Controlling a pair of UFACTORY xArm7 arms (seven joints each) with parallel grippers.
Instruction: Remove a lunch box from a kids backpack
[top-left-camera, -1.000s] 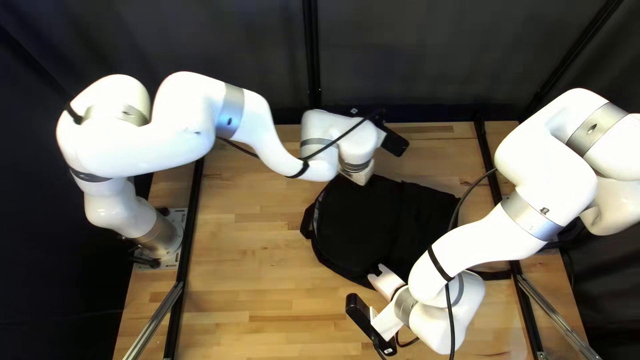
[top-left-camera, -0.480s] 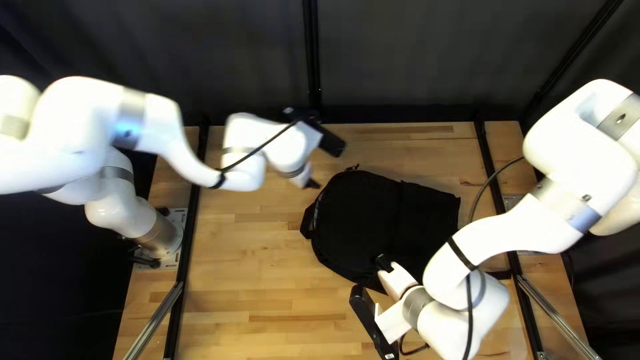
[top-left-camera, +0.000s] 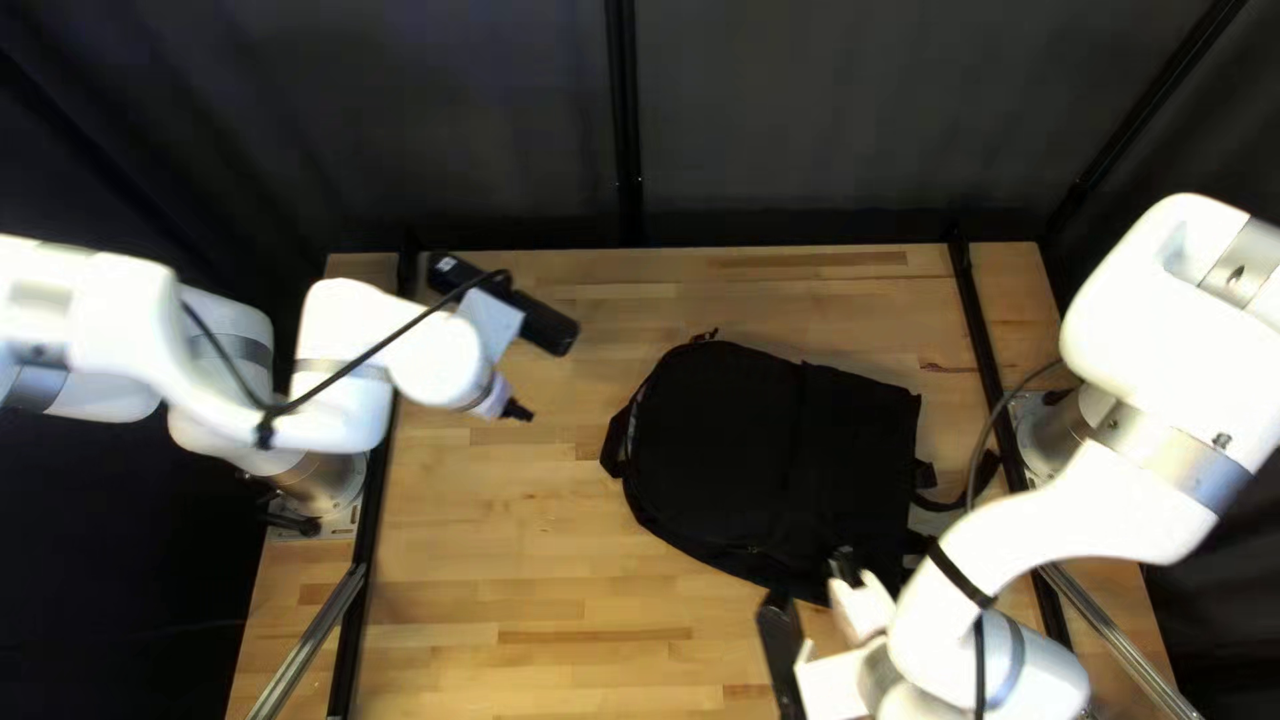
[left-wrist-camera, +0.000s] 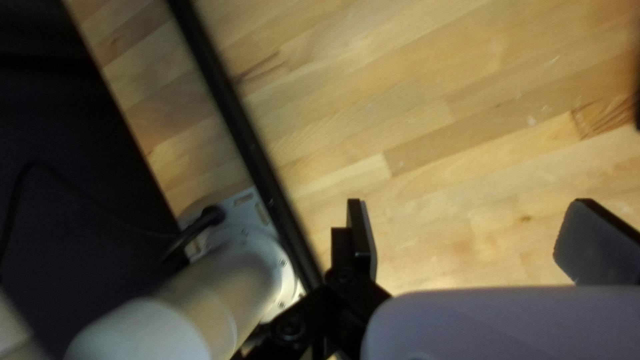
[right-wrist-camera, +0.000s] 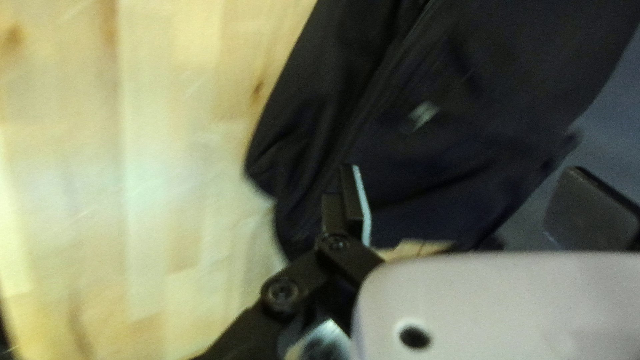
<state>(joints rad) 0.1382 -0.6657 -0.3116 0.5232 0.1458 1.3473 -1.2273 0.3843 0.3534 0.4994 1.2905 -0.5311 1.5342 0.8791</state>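
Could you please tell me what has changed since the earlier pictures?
The left arm swung away from the backpack, toward the top left view's left; the right arm shifted right and toward the near edge. Both arms' open jaws hold nothing. The backpack's main body stayed put.

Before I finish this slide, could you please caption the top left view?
A black backpack lies on the wooden table between my left arm and right arm, no lunch box in sight.

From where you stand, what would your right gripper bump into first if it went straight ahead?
Probably the black backpack: it lies ahead of my right gripper, in line with the gap between its open fingers. How far off it is, I can't tell.
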